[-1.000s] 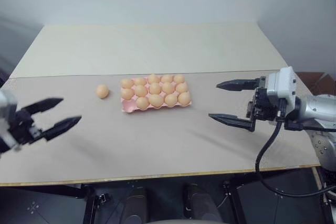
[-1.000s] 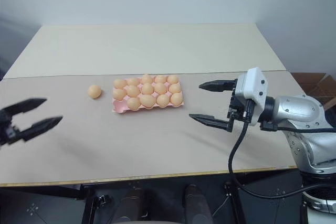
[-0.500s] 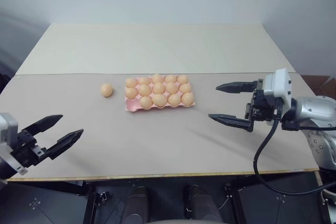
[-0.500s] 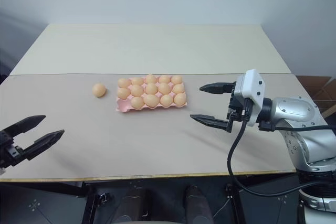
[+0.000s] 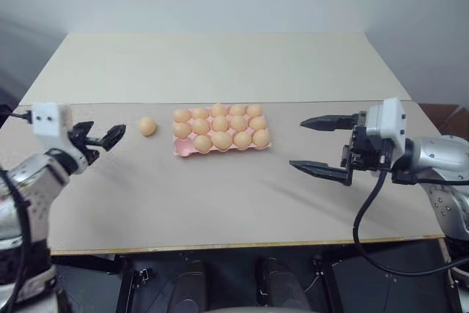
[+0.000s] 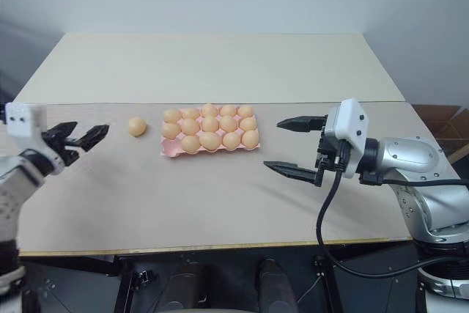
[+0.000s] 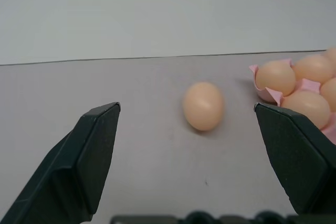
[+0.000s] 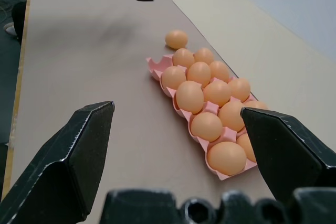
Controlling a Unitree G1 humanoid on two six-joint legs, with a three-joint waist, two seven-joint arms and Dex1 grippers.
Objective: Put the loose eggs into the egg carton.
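Head stereo overhead; wrist cameras (probably) table-low.

Pale tan-orange, unmarked, on the loose egg just left of the egg carton; same shade on the eggs seated in it; plain pink on the carton itself. Beige under the carton on the table; paler cream beyond it; black on both grippers' fingers.

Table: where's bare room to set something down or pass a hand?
Free: the far half of the table behind the egg carton; the near strip before it; the stretch between carton and right gripper. Tight: the gap between loose egg and carton, left gripper close beside.
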